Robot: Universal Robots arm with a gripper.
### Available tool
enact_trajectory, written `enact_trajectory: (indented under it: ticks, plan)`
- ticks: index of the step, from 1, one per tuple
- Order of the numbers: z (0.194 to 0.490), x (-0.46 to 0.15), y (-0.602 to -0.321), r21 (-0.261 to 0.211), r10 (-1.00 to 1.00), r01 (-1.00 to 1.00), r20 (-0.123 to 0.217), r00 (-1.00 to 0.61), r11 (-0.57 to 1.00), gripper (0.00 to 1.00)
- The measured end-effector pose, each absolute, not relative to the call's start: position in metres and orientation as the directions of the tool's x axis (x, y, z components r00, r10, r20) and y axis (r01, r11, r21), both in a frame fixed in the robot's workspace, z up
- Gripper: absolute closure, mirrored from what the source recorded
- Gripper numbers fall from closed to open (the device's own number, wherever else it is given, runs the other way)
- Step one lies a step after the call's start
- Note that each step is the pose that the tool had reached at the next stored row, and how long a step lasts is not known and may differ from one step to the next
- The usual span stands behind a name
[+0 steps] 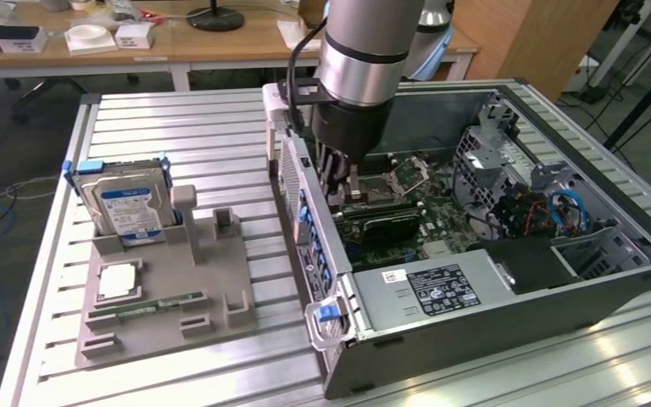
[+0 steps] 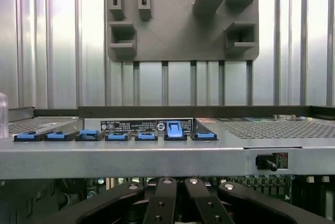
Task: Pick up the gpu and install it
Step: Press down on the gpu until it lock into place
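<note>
Although only its bottom edge sits in a slot, the drive stands upright at the far end of the fixture, on the exterior view's left. Nearer on the same fixture a chip lies flat in its recess and a memory stick lies along a groove; the other slots hold nothing. In the wrist view the fixture is cut off by the frame edge.

Right of it, the case lies on its side with the top open. A row of blue clips runs along its wall. The arm reaches down inside and covers the board's middle. The gripper is low over the board, and it is closed; its black links are cut off at the frame edge. The gpu is hard to make out: a dark block with a green edge, just beside the gripper on the board, seems to be it. Farther right the case holds tangled cables and a supply box.
</note>
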State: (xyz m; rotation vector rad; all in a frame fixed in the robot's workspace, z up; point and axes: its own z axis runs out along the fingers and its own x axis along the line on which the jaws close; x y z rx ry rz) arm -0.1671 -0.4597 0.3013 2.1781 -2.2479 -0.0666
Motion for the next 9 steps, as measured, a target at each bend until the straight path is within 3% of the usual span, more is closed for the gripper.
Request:
enact_trajectory:
  ticks: [9]
  plan:
    - [0.2986, -0.1670, -0.4597, 0.038, -0.999, -0.999, -0.022, -0.032, 0.031, 0.89]
